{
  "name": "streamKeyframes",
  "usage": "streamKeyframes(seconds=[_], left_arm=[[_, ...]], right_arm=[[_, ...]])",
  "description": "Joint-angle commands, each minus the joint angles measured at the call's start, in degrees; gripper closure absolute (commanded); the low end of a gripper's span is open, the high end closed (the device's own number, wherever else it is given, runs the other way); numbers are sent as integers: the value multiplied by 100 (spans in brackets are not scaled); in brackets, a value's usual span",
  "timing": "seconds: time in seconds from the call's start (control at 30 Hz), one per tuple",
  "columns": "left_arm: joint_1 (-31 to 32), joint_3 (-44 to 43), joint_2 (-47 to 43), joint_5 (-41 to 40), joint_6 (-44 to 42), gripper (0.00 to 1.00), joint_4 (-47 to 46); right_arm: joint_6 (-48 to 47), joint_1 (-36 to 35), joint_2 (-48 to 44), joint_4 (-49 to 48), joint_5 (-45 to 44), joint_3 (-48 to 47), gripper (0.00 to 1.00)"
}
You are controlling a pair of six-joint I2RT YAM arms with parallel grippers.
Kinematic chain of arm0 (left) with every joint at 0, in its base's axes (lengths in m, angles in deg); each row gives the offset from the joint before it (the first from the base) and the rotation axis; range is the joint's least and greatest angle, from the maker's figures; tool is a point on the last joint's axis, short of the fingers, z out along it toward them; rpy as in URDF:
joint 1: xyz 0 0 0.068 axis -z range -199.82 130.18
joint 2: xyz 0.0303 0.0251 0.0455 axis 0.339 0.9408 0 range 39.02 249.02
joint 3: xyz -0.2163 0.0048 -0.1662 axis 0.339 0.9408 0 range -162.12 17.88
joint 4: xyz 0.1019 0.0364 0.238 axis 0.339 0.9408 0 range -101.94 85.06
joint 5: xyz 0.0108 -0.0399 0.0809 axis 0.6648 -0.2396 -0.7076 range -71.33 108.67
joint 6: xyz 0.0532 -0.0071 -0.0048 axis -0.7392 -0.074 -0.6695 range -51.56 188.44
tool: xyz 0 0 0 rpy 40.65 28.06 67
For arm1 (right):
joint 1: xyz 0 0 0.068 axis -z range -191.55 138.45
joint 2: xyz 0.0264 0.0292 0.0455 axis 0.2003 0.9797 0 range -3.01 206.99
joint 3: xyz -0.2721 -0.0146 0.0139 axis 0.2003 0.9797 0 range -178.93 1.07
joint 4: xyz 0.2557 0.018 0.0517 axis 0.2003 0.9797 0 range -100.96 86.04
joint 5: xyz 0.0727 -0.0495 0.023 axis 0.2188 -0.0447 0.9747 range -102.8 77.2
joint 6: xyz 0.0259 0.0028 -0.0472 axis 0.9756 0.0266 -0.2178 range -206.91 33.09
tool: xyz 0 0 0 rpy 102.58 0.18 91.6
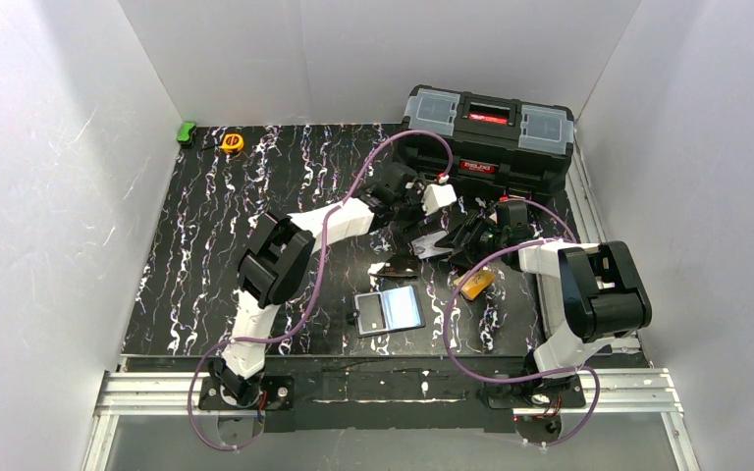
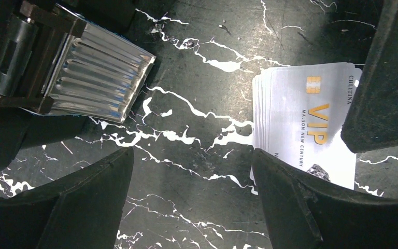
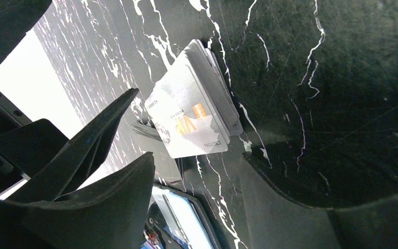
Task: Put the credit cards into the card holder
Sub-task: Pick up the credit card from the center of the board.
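A stack of silver-white credit cards (image 2: 303,122) printed "VIP" lies flat on the black marbled table. The left wrist view has my left gripper (image 2: 192,202) open over bare table, its right fingertip (image 2: 290,202) overlapping the stack's near edge. My right gripper (image 3: 202,202) is open too, and the same stack (image 3: 194,116) lies just beyond its tips. From above, both grippers (image 1: 414,240) (image 1: 459,245) meet tip to tip over the cards. The card holder (image 1: 390,310) lies open nearer the bases, with a pale blue-white panel and a grey panel uppermost. One orange card (image 1: 477,285) lies apart at the right.
A large black toolbox (image 1: 488,137) stands at the back right, close behind both grippers. A yellow tape measure (image 1: 232,142) and a small green object (image 1: 187,132) sit at the back left corner. White walls enclose the table on three sides.
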Motion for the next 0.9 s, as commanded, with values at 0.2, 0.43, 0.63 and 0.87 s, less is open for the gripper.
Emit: streamKeyframes(seconds=[0.2, 0.43, 0.63, 0.87], left_arm=[[65, 99, 106, 100, -110, 17, -40], [101, 120, 137, 117, -145, 16, -51], [117, 149, 87, 109, -172, 16, -42], [116, 124, -7, -26, -179, 16, -59]], right_arm=[[22, -23, 116, -16, -23, 14, 32], [59, -29, 126, -75, 5, 29, 32], [90, -29, 169, -137, 28, 48, 33], [130, -25, 156, -176, 56, 75, 33]])
